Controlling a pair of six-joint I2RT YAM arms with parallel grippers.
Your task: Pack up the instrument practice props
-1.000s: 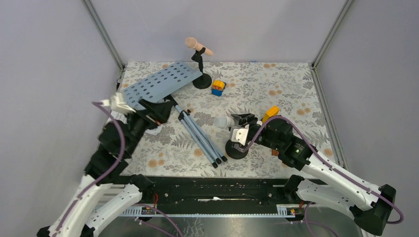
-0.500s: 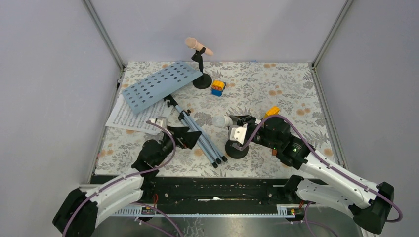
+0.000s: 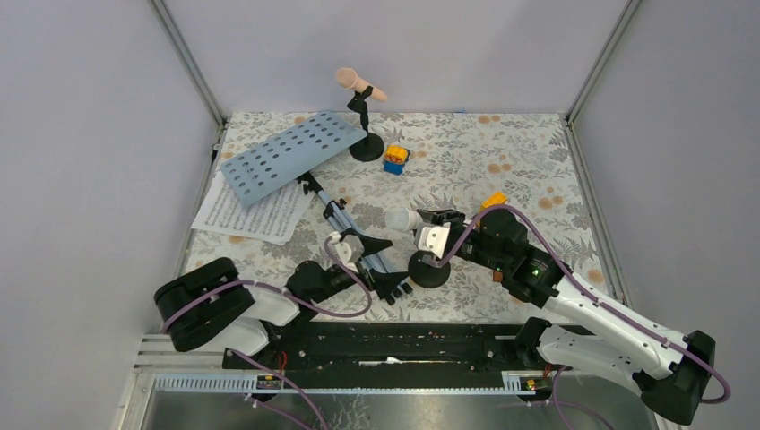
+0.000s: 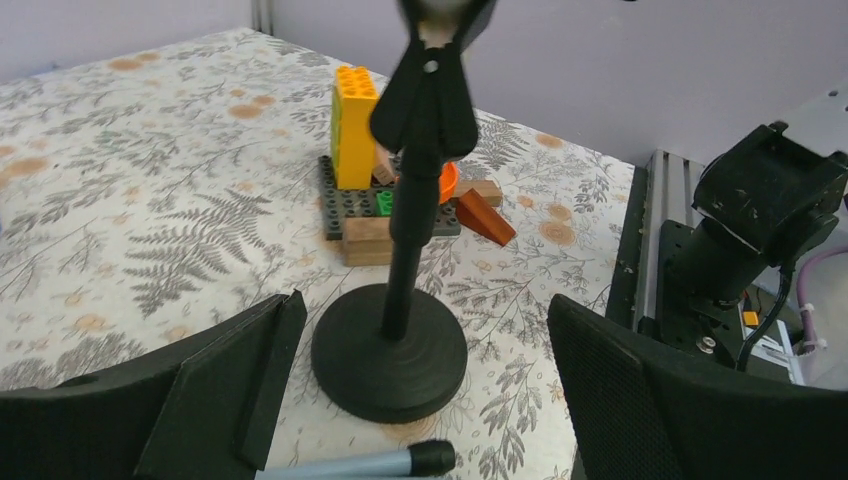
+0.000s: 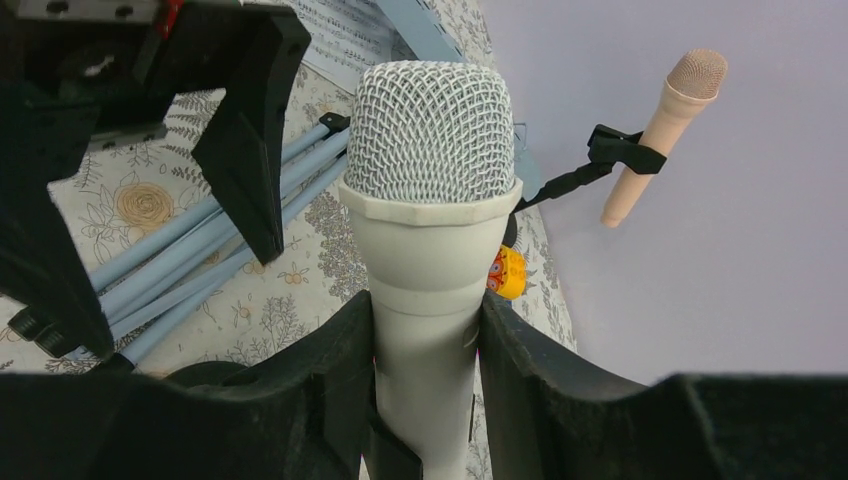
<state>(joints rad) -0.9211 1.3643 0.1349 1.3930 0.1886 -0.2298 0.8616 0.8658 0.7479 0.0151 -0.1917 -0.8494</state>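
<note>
My right gripper is shut on the white microphone, which stands up between its fingers above the near black round-based holder. My left gripper is open, well above the table, its fingers pointing toward that holder from its left without touching it. The tripod legs lie just beside it, joined to the light-blue perforated rack lying flat at the back left. White sheet-music pages lie by the rack. The pink microphone sits in the far holder.
A stack of toy and brown wooden blocks sits right behind the near holder, by my right arm. Another colourful block lies near the far holder. Grey walls enclose the table on three sides.
My left arm has swung from the rack and pages at the left down to the front centre, still open, short of the near holder. The pages now lie uncovered. My right gripper has barely moved.
</note>
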